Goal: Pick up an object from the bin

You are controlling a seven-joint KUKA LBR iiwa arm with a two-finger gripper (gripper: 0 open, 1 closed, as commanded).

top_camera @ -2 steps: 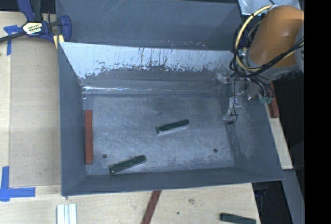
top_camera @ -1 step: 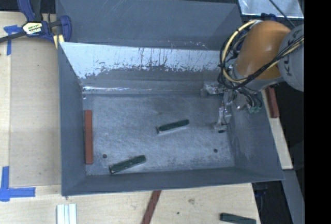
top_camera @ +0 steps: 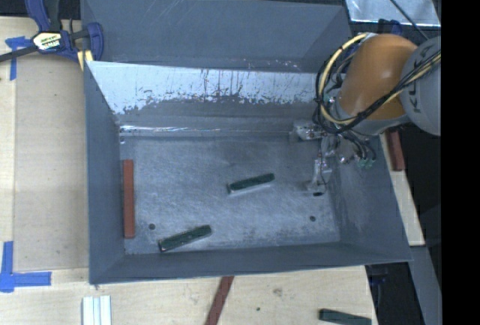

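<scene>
- While the arm [top_camera: 420,91] reaches in from the right side, its gripper [top_camera: 318,187] hangs low over the right part of the floor of the bin [top_camera: 210,31], near the right wall.
- Whether the gripper is open or closed, I cannot tell; from this angle it looks like 1 thin vertical shape.
- Nearest to it is a dark green bar [top_camera: 251,183]. It lies flat about the middle of the floor, to the left of the gripper and apart from it, with its right end a little further back.
- The other green bar [top_camera: 184,238] lies flat near the front wall, towards the left corner, well apart from the gripper.
- 1 red-brown bar [top_camera: 128,198] lies lengthwise just beside the left wall.
- Above the gripper, the wrist carries an orange cover [top_camera: 375,76] with cables [top_camera: 330,83] looped around it.
</scene>
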